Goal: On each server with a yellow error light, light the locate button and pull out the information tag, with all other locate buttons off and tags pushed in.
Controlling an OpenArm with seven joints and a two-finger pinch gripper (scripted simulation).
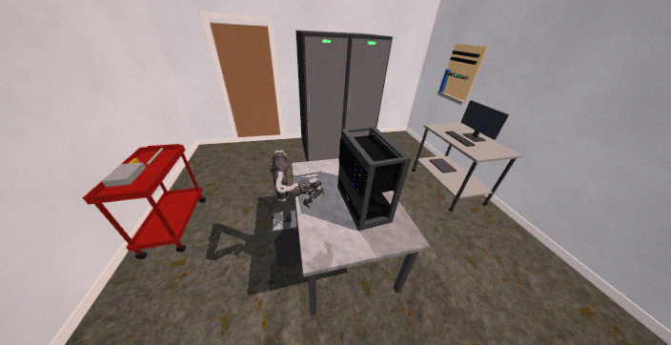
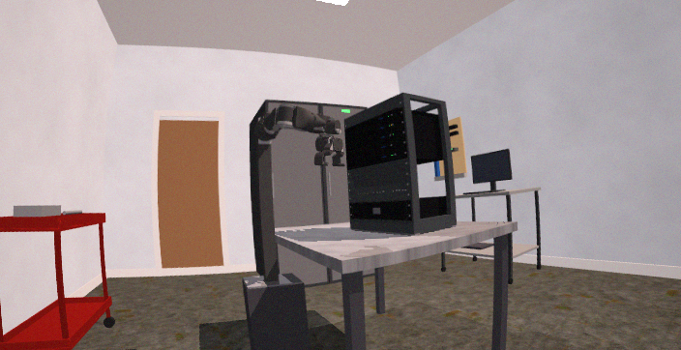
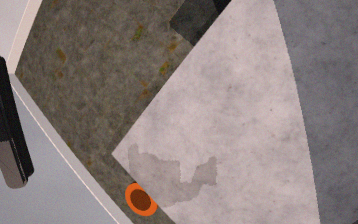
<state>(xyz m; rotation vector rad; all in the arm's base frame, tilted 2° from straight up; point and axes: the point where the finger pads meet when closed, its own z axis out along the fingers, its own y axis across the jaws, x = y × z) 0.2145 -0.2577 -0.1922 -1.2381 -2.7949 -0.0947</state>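
Observation:
A black open-frame server rack [image 1: 372, 177] stands on the grey table [image 1: 353, 225]. It also shows in the exterior view [image 2: 399, 165]. Several servers fill its upper part; small green and blue lights show on their fronts [image 2: 387, 138], too small to tell apart. I cannot make out any yellow light or information tag. My gripper [image 1: 312, 198] hangs above the table, left of the rack's front and apart from it. In the exterior view the gripper [image 2: 329, 160] is at the height of the upper servers. It is open and empty. The wrist view shows one finger [image 3: 2, 135] and the table top [image 3: 240, 130] below.
Two tall grey cabinets [image 1: 343, 91] stand behind the table. A red cart [image 1: 145, 192] is at the left. A desk with a monitor [image 1: 472, 149] is at the right. My arm's base [image 2: 276, 306] stands on the floor at the table's left side.

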